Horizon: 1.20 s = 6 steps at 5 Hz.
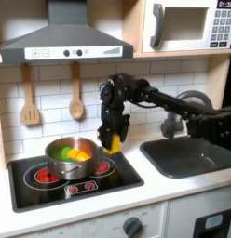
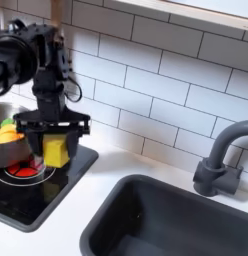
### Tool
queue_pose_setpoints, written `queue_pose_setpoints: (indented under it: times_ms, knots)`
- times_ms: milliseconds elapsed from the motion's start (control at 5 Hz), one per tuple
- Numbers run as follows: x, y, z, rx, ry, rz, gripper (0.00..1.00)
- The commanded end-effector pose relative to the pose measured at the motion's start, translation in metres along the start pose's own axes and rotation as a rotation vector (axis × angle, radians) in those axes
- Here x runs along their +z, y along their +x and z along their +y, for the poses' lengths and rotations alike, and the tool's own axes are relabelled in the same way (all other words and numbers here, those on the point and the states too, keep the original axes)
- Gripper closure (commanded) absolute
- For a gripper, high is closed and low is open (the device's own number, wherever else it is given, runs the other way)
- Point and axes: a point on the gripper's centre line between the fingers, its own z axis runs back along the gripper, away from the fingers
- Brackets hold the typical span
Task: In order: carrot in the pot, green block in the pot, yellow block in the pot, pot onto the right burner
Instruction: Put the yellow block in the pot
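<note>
Item, toy kitchen counter with a black cooktop [image 1: 52, 191] of two red-ringed burners, a sink [image 2: 186, 225] and a faucet [image 2: 218, 160]; the pot [image 1: 73, 165] was recorded in the first exterior view near the middle of the cooktop, between the two rings and not centred on either; within it, green and orange contents were seen, taken to be the green block [image 1: 59, 149] and the carrot [image 1: 78, 155], though their outlines were too blurred to be told apart with certainty; the pot's rim was also glimpsed at the second exterior view's left edge. The gripper [image 2: 54, 152] was noted in both exterior views above the cooktop's sink-side edge, just beside the pot, its fingers closed upon the yellow block [image 2: 57, 153]; the block was held clear of the cooktop surface and outside the pot's rim. The step in hand was judged to be the third, the placing of the yellow block, the first two being apparently done. For the next move, a carry sideways over the rim would be called for, with enough height to clear the steel wall, then a release above the contents; the slide of the pot remained undone.
</note>
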Motion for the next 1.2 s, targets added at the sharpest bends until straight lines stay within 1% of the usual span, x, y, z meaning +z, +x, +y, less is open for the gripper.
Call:
queue_pose_setpoints:
  times_ms: [0, 200, 400, 600, 800, 1000]
  knots:
    - [0.039, -0.011, 0.002, 0.016, -0.072, -0.053, 1.00]
    - [0.048, -0.019, 0.011, 0.026, -0.089, -0.051, 1.00]
    - [0.055, -0.027, 0.030, 0.065, -0.093, -0.052, 1.00]
    - [0.068, -0.025, 0.044, 0.097, -0.103, -0.072, 1.00]
    - [0.071, -0.027, 0.062, 0.132, -0.113, -0.057, 1.00]
    - [0.072, -0.025, 0.079, 0.169, -0.117, -0.051, 1.00]
